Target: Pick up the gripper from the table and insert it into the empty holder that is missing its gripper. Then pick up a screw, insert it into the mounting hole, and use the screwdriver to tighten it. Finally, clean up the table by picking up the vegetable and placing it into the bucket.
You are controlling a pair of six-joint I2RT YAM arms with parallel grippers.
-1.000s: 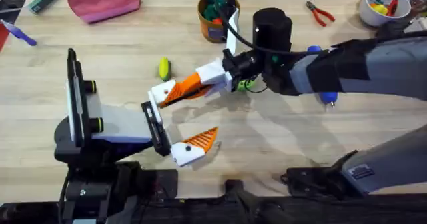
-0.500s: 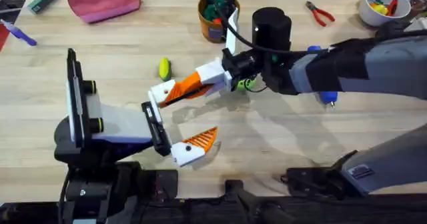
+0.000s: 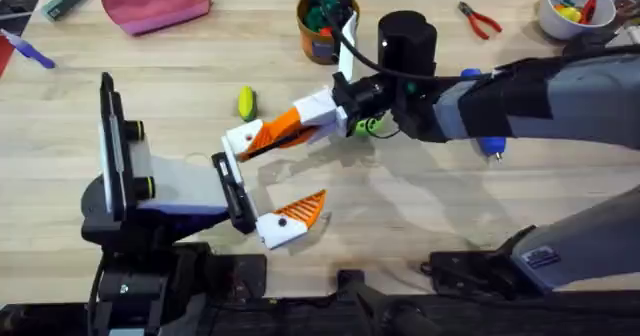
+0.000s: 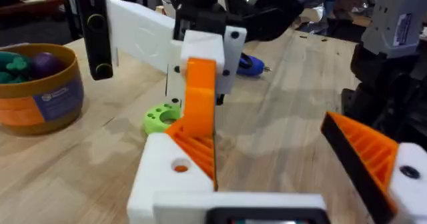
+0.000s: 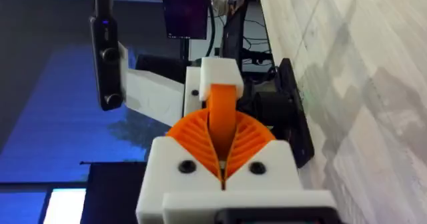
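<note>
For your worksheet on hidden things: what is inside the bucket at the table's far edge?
The bucket holds green toy pieces and a purple one. Anything under them is covered.

Wood table (image 3: pixel 180 96) w/ vegetable (image 3: pixel 246 102), bucket (image 3: pixel 322 26), pliers (image 3: pixel 481 20).

A robotics lab or workshop: a pale wooden bench (image 3: pixel 420 206) carries two robot arms, with red-handled pliers (image 3: pixel 481 20), a pink pouch (image 3: pixel 155 1), a marker (image 3: pixel 66 0) and a white bowl (image 3: pixel 572 8) of small parts along its far edge, and computer screens (image 5: pixel 187 11) behind
</note>
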